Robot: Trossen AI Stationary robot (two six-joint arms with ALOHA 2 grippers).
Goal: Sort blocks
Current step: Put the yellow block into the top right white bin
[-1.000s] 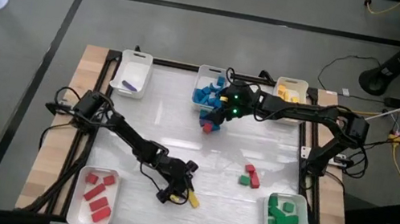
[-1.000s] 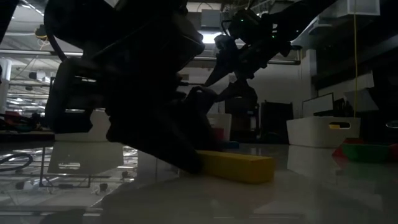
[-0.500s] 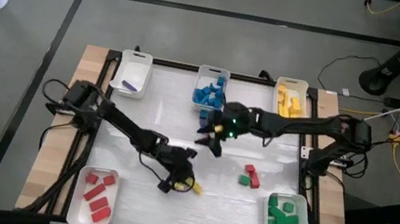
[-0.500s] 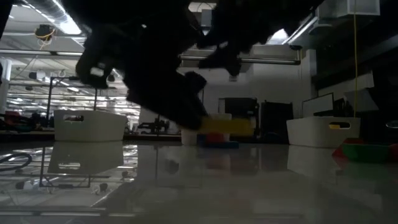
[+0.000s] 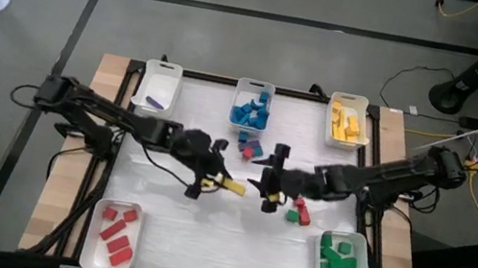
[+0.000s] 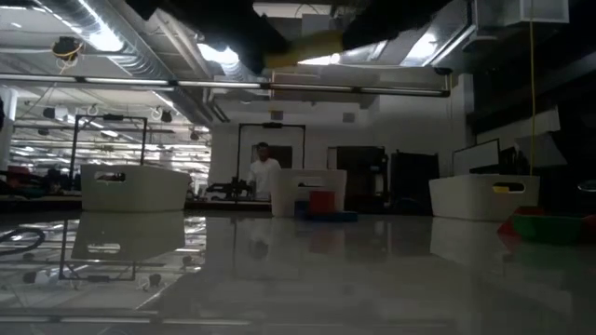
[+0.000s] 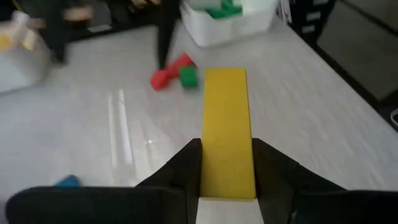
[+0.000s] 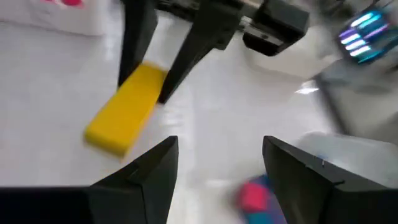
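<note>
**One yellow bar up in the air, a few strays left on the table**

One view at a time. From above: the left gripper (image 5: 211, 184) is pinching a yellow bar (image 5: 232, 187) by one end over the middle of the table, well short of the yellow tray (image 5: 363, 126) at the back. The right gripper (image 5: 269, 190) sits just beside it, spread and empty, near the loose red blocks (image 5: 302, 206) and a green block (image 5: 290, 216).

At table height the bar (image 6: 303, 48) is lifted high above the table, by the ceiling lights.

Left wrist: the fingers (image 7: 184, 168) clamp the bar's (image 7: 226, 127) long sides at the near end, so most of it sticks out forward. It looks rigid, light and smooth, so I'd guess an end grip could let it pivot.

Right wrist: the bar (image 8: 127, 116) hangs ahead of the right arm's own wide-apart fingers (image 8: 153, 168), not between them.
</note>
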